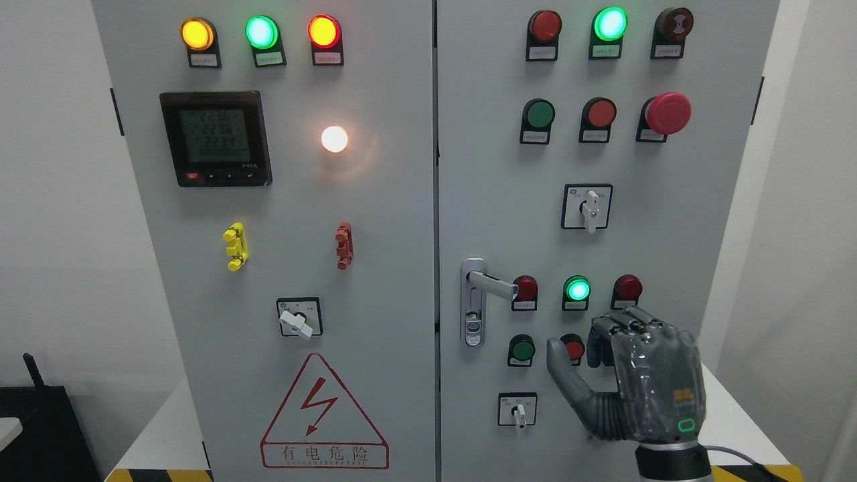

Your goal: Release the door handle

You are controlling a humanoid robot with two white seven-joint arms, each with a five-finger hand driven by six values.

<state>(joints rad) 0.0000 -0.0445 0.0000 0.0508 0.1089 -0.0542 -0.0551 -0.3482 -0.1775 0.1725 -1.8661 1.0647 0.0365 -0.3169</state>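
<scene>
Hovering clear of the handle [492, 284], the right hand [626, 375] held nothing, its thumb stuck out to the left and its fingers [622, 328] loosely curled toward the cabinet, neither pressed together nor pinching anything. The handle, a silver lever on a long plate, sat near the left edge of the right door [669, 254], its lever pointing right and slightly down; the hand was below it and to the right, apart from it. By that showing the release looked done, and what seemed left was only to draw the arm back. The left hand did not show.

Around the hand the right door was crowded. A green lamp [577, 289] glowed just above the fingers, between two dark red buttons [525, 288]. A green button [521, 349] and a red one [574, 348] lay beside the thumb, and a small switch [517, 410] sat lower left of it. Higher up were a rotary switch [588, 207], a red mushroom button [667, 112] and further rows of lamps and buttons. Any of those near the fingers could, it seemed, be knocked if the hand swung wide.

On the left door [375, 301] were a meter [215, 138], a white lamp [334, 139], yellow [197, 34], green and red lamps at the top, yellow and red clips, a switch [298, 317] and a warning triangle [324, 415]. Both doors appeared closed or nearly so. The cabinet stood on a white surface [167, 435].
</scene>
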